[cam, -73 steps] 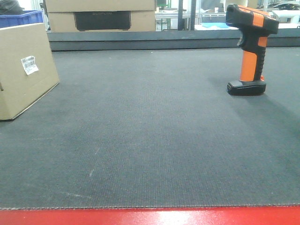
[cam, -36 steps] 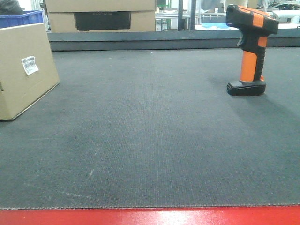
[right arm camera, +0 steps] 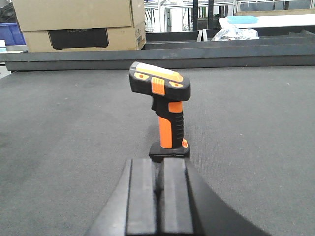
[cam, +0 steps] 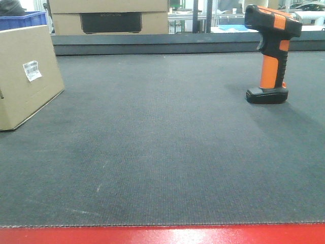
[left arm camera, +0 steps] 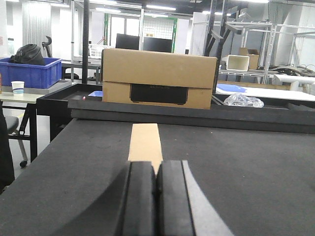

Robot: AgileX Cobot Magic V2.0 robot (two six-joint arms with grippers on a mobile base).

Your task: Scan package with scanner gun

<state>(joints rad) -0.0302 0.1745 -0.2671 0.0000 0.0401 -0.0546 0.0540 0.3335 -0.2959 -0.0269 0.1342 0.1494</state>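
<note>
The package (cam: 25, 76), a plain brown box with a white barcode label (cam: 32, 70), rests on the dark mat at the far left. In the left wrist view only a narrow tan strip of the package (left arm camera: 145, 142) shows, straight ahead of my left gripper (left arm camera: 156, 164), whose jaws are shut with nothing between them. The scanner gun (cam: 271, 56), orange and black, stands upright on its flat base at the right. In the right wrist view the scanner gun (right arm camera: 165, 113) stands just beyond my right gripper (right arm camera: 158, 162), which is shut and empty. Neither gripper appears in the front view.
A larger cardboard box with a dark panel (cam: 109, 18) sits behind the raised black rail (cam: 177, 43) at the mat's far edge. A blue bin (left arm camera: 29, 71) stands on a side table to the left. A red border (cam: 162, 235) runs along the near edge.
</note>
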